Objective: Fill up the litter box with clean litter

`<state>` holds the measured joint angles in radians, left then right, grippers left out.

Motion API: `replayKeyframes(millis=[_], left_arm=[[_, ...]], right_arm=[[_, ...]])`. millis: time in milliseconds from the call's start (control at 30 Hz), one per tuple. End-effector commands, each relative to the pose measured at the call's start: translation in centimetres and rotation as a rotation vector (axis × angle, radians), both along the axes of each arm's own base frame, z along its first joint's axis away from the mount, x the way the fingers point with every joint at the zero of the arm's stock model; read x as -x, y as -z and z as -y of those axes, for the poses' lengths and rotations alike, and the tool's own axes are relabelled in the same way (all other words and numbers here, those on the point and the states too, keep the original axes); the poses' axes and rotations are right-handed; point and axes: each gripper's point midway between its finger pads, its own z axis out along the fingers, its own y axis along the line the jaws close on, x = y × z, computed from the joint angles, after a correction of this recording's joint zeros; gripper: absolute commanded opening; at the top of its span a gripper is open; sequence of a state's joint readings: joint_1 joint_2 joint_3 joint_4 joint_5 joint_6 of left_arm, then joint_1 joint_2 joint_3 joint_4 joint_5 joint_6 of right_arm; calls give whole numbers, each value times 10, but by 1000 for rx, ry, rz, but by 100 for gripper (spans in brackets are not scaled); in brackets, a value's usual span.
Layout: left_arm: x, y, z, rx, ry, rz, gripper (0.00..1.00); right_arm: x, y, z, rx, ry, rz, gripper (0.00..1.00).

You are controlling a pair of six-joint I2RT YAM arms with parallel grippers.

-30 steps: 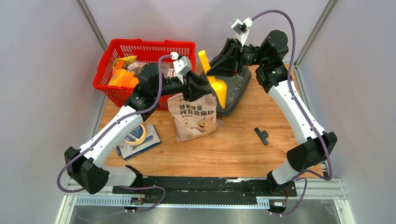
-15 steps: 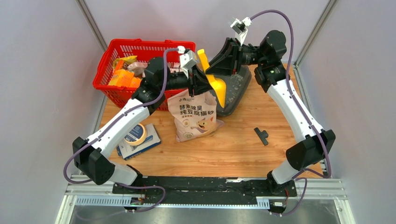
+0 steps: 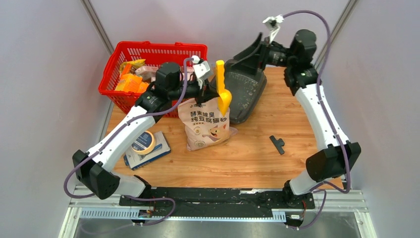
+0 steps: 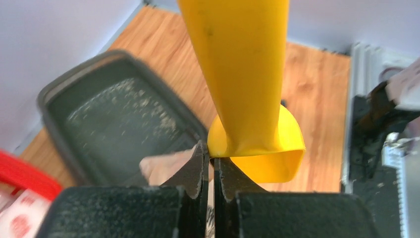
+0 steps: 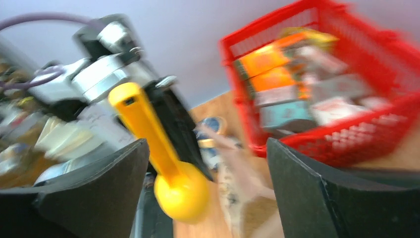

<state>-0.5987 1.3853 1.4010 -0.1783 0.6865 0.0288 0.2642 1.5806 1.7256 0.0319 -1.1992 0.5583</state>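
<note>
Litter box beside left gripper clamping yellow scoop, right gripper spread wide

The top external camera looks down from above and behind the arm bases, far enough off to take in the whole wooden table. The left wrist camera peers along its own black fingers, very near the yellow plastic scoop, with the dark grey shallow plastic tray beyond. The right wrist view is blurred. It faces between its wide-set black fingers towards the scoop and the red mesh plastic basket. All three views share the scoop.
</note>
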Motion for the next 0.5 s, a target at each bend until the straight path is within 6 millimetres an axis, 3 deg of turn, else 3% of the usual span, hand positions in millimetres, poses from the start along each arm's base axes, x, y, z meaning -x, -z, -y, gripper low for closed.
replayKeyframes(millis=[0, 33, 67, 100, 133, 167, 333, 400, 467], left_arm=[[-9, 1, -43, -205, -166, 176, 0], [-10, 1, -50, -254, -172, 215, 0], [-15, 1, -54, -286, -190, 231, 0], [-20, 7, -62, -343, -227, 231, 0], [-25, -4, -66, -373, -241, 291, 0], [-32, -1, -69, -412, -258, 306, 0], [-57, -7, -89, -558, -364, 361, 0], [-58, -4, -91, -584, -365, 344, 0], [-59, -4, -90, -589, -365, 338, 0]], right_arm=[[-45, -3, 73, 44, 434, 15, 100], [-43, 4, 83, 81, 496, -14, 100], [-55, 8, 98, 140, 612, 65, 100], [-56, 13, 101, 179, 668, 79, 100], [-57, 23, 106, 231, 721, 68, 100], [-54, 24, 105, 254, 731, 87, 100], [-24, 43, 69, 275, 545, 56, 100], [-9, 43, 49, 258, 446, 60, 100], [-7, 42, 38, 257, 449, 84, 100]])
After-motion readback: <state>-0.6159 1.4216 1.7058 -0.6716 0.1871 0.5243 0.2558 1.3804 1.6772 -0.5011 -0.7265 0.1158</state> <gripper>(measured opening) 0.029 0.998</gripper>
